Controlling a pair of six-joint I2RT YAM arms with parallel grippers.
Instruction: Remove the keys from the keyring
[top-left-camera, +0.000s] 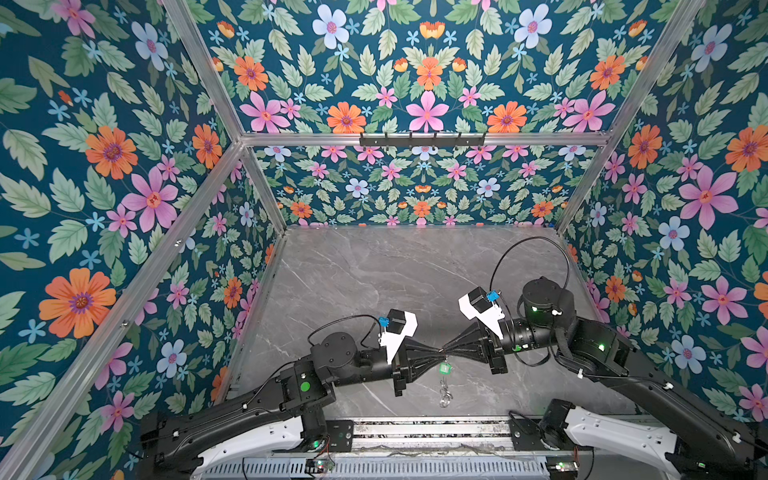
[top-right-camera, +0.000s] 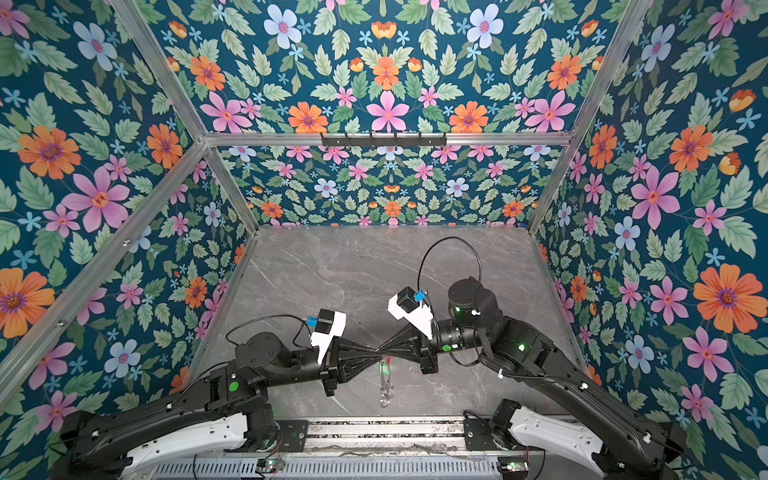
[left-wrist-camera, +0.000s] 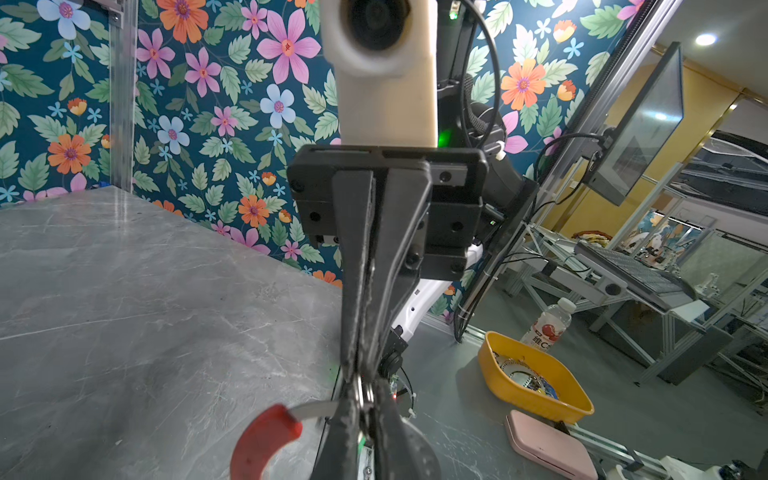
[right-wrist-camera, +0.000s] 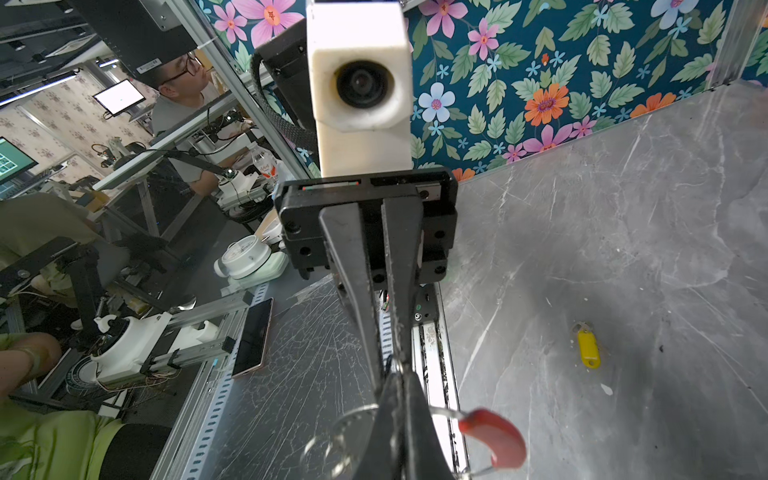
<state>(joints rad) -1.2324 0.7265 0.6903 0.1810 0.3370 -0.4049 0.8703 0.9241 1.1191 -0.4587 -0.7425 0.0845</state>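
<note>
Both grippers meet tip to tip above the table's front edge. My right gripper is shut on the silver keyring. The keyring's red sleeve curves out to one side, and its loop hangs below the tips in both top views. My left gripper is shut on the small silver split ring of the green key, which dangles just under the tips. The yellow key lies loose on the grey table; in the top views it is hidden.
The front metal rail runs just below the hanging keyring. Off the table stand a yellow tray, a pink case, a bottle and a phone. A black hook rail sits on the back wall.
</note>
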